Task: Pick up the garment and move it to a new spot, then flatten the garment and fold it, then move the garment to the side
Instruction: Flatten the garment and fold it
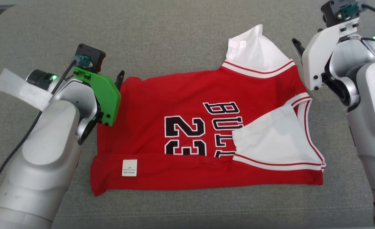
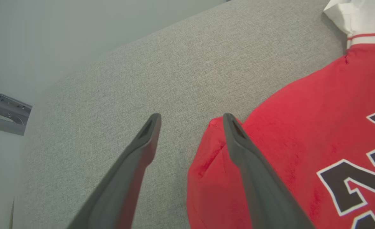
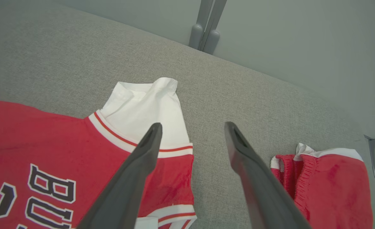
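The garment (image 1: 162,95) is a red jersey with white sleeves and black "23" lettering, lying spread on a grey cushion (image 1: 174,38), its near edge folded up with a white label showing. My left gripper (image 2: 190,119) is open at the jersey's far left corner (image 2: 216,149): one finger is over the red cloth, the other over bare cushion. My right gripper (image 3: 192,127) is open at the jersey's far right shoulder, one finger over the white sleeve (image 3: 149,105) and the other over the cushion. Nothing is held. In the head view, a dark fingertip of the left gripper (image 1: 120,78) and one of the right gripper (image 1: 297,46) show.
A second red cloth with a white edge and elastic band (image 3: 327,187) lies on the cushion to the right of my right gripper. Metal brackets (image 3: 206,28) and a pale wall stand beyond the cushion's far edge. Grey cushion stretches left of the jersey (image 2: 111,95).
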Controlling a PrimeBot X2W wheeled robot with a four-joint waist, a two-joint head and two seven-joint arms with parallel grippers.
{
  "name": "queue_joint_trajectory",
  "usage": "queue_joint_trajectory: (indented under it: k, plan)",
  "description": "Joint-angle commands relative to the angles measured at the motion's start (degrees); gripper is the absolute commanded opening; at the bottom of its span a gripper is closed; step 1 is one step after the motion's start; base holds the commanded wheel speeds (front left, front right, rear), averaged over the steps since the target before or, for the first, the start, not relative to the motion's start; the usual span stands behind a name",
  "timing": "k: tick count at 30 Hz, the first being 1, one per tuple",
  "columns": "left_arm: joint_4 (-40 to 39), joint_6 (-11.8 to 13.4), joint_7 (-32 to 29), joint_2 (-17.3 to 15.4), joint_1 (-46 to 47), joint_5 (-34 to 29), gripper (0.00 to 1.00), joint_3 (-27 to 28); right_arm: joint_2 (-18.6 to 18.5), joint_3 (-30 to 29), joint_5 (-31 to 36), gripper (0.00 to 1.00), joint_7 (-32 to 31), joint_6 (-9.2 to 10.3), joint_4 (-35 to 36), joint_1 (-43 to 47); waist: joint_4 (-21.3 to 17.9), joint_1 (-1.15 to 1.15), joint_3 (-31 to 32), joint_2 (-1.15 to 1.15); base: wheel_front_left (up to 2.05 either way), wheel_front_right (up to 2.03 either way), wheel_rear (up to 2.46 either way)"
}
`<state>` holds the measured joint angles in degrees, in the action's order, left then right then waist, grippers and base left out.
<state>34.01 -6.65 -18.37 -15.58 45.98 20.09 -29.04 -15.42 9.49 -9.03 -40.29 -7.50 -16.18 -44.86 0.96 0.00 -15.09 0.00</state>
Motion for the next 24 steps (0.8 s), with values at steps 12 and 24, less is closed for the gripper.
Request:
queue_joint_trajectory:
  k: [12, 24]
  plan:
    - [7.0, -0.8, -10.5, 0.7, 11.7, 3.5, 1.00, -4.1, -3.8, 4.5, -0.6, 1.00, 0.7, 0.03, -3.3, -11.2, -1.2, 0.00, -11.2, 0.00, 0.00, 0.00, 0.00]
    - [5.2, 0.1, -13.6, -0.5, 14.7, 7.3, 1.00, -6.1, -4.9, 5.7, -0.7, 1.00, 2.9, 0.03, -6.8, -13.2, -0.7, 0.00, -10.9, 0.00, 0.00, 0.00, 0.00]
